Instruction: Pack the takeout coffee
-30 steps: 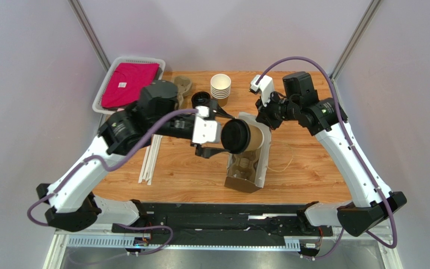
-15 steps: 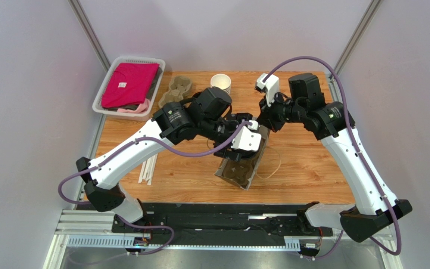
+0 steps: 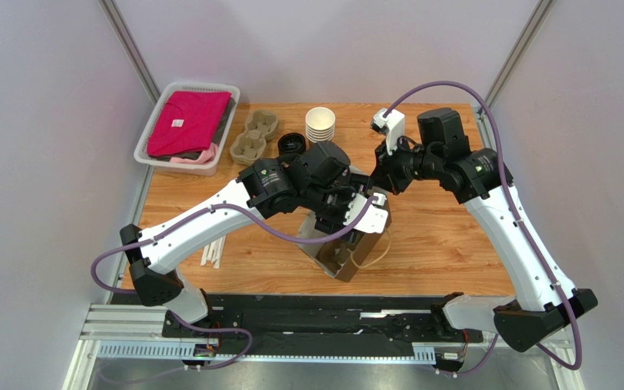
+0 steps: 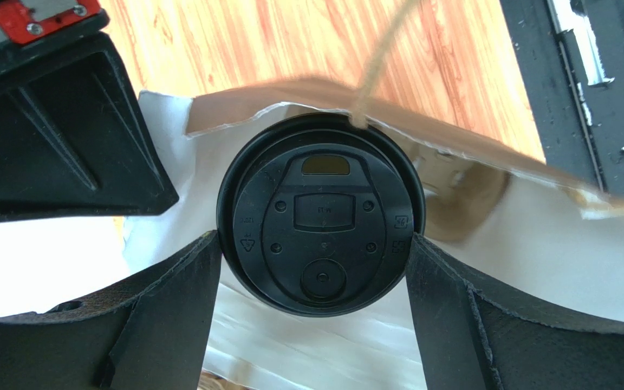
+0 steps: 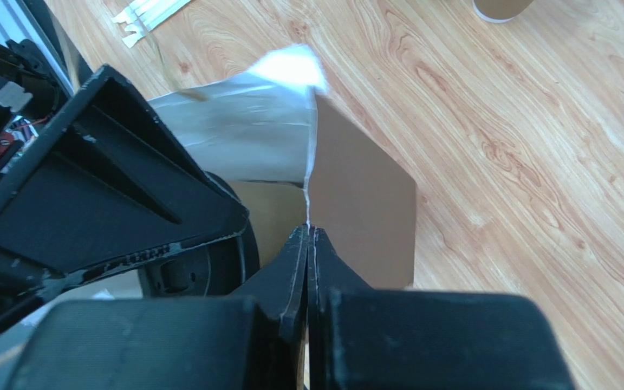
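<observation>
The takeout coffee's black lid (image 4: 322, 231) fills the left wrist view, its brown cup hidden below it. My left gripper (image 4: 314, 248) is shut on it, one finger pressed against each side of the lid. The cup sits in the mouth of a brown paper bag (image 4: 470, 183) with a white lining and a string handle. In the top view the left gripper (image 3: 357, 213) covers the cup above the bag (image 3: 341, 258). My right gripper (image 5: 309, 233) is shut on the bag's upper edge (image 5: 364, 215), at the far side of the bag (image 3: 382, 177).
A white basket (image 3: 151, 138) with pink cloth stands at the back left. Beside it are a pulp cup carrier (image 3: 254, 134), loose black lids (image 3: 291, 144) and a stack of white-rimmed cups (image 3: 320, 123). White sticks (image 3: 212, 250) lie left of the bag.
My left arm has moved down, carrying the coffee from above the bag into its mouth. The bag has shifted slightly toward the near edge. The right gripper has kept its hold.
</observation>
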You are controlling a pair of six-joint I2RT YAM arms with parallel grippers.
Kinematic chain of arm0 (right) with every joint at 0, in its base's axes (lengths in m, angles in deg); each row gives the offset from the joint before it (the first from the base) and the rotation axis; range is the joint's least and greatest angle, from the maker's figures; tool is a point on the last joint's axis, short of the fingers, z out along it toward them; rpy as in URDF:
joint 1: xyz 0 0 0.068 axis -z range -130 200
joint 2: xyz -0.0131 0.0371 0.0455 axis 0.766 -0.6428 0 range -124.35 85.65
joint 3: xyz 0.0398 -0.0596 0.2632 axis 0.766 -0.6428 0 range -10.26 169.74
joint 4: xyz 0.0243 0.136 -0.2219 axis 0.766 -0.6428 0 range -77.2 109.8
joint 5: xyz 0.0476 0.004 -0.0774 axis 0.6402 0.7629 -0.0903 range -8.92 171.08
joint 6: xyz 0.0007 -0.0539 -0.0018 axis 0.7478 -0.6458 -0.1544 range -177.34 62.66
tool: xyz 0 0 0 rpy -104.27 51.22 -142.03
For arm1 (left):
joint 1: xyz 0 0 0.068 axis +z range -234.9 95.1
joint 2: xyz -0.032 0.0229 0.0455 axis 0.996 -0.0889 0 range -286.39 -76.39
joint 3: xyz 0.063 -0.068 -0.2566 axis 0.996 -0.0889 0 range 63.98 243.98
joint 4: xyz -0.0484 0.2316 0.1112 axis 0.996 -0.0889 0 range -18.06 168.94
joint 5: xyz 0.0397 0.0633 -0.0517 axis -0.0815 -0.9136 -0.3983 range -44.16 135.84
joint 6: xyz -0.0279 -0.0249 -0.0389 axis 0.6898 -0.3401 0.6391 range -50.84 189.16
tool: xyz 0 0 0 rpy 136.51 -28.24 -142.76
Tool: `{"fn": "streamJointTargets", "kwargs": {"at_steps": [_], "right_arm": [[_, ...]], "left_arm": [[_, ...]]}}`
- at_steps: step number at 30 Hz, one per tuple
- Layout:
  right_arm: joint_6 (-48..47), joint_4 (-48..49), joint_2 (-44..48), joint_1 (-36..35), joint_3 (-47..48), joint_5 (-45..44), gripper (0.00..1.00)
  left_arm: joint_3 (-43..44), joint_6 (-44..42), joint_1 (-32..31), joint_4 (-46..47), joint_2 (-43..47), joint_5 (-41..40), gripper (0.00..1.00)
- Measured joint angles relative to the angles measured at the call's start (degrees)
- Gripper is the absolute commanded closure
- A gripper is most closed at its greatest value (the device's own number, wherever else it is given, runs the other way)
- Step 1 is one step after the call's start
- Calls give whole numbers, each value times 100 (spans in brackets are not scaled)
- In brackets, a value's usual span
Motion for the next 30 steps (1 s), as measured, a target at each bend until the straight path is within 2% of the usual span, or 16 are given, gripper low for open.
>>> {"fn": "streamJointTargets", "kwargs": {"at_steps": [7, 17, 25, 30], "right_arm": [[87, 4, 0, 0, 0, 166, 100], [92, 258, 378, 0, -317, 503, 100], [-114, 852, 1095, 0, -988, 938, 100], [-398, 1025, 1224, 0, -1204, 1060, 100]], "left_arm": [[-87, -179, -31, 2, 0, -72, 35], [-1569, -481, -31, 225, 151, -232, 34], [-1738, -649, -31, 437, 181, -245, 34], [-1777, -765, -31, 461, 181, -262, 35]]}}
